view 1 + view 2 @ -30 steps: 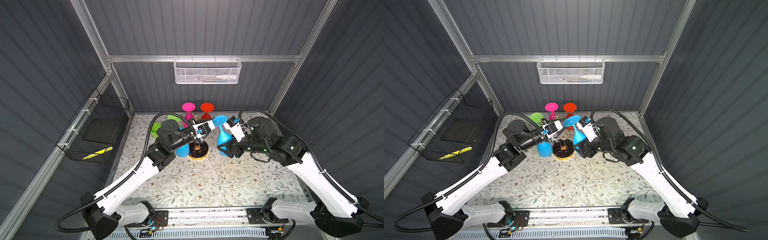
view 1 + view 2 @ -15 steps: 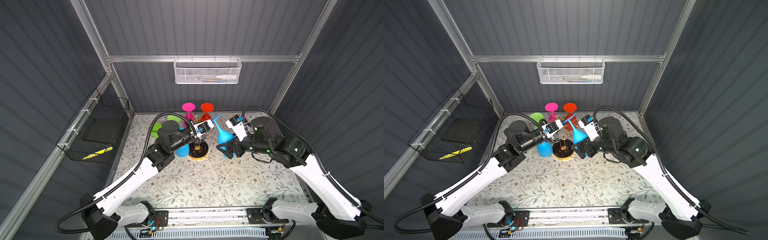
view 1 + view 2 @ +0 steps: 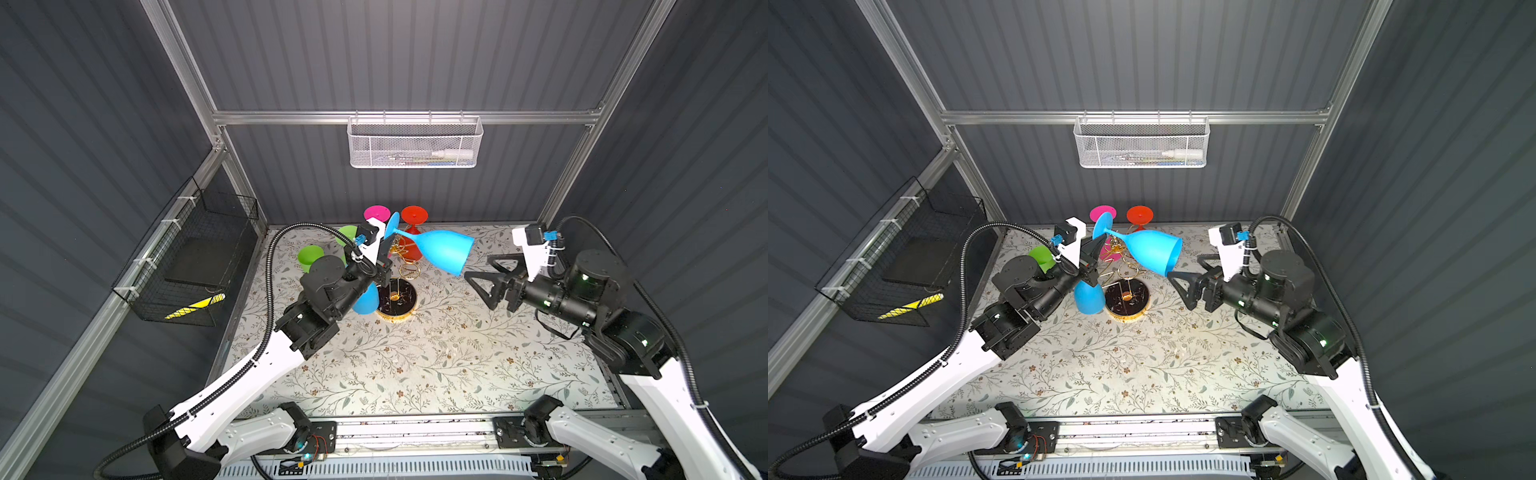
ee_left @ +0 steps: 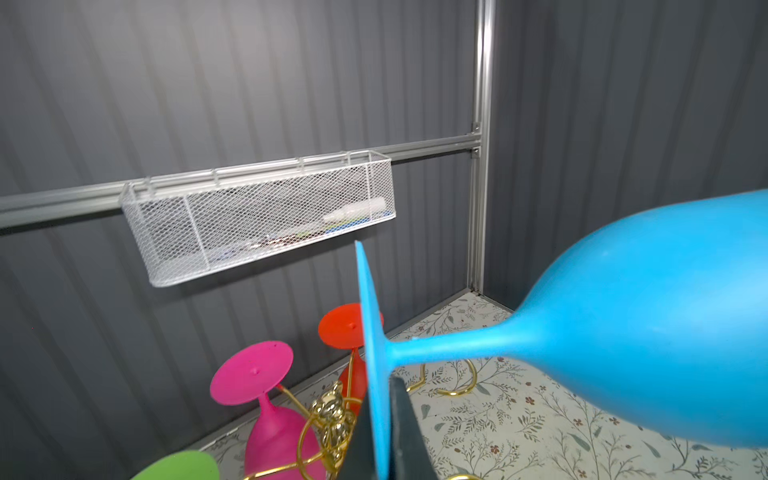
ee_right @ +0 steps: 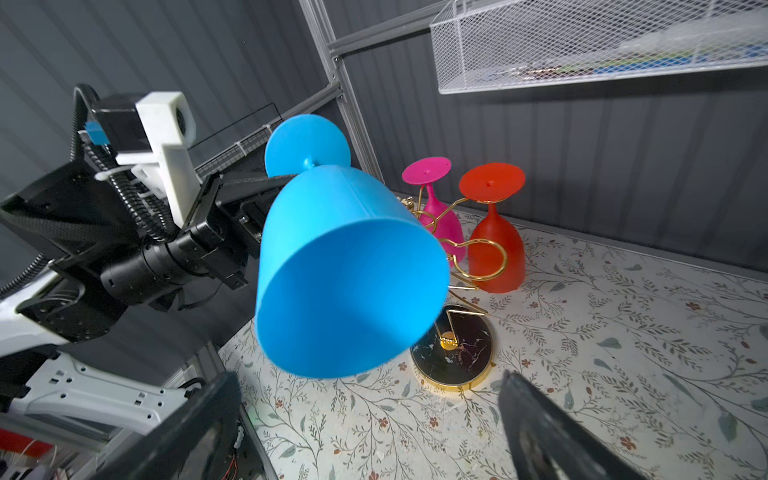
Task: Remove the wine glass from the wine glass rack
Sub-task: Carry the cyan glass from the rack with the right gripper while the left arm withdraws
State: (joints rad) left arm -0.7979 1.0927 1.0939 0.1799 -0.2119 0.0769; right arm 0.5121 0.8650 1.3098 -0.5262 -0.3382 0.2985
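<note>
Blue glass (image 3: 440,251) clear of the rack (image 3: 404,296), held sideways

Left jaws clench its foot disc (stem level, bowl mouth towards the right arm); right jaws stand wide apart, grasping nothing, just beside the bowl's rim, above the bench (image 3: 436,365).

Both arms, the left arm (image 3: 245,378) at lower left and the right arm (image 3: 665,399) at lower right, have white shells, black joints and black ribbed cables (image 3: 270,291). White camera brackets (image 3: 532,253) carry blue plugs (image 3: 550,236). The right gripper (image 3: 477,266) has black triangular fingers (image 3: 491,302); green lights (image 3: 584,276) dot its wrist.
</note>
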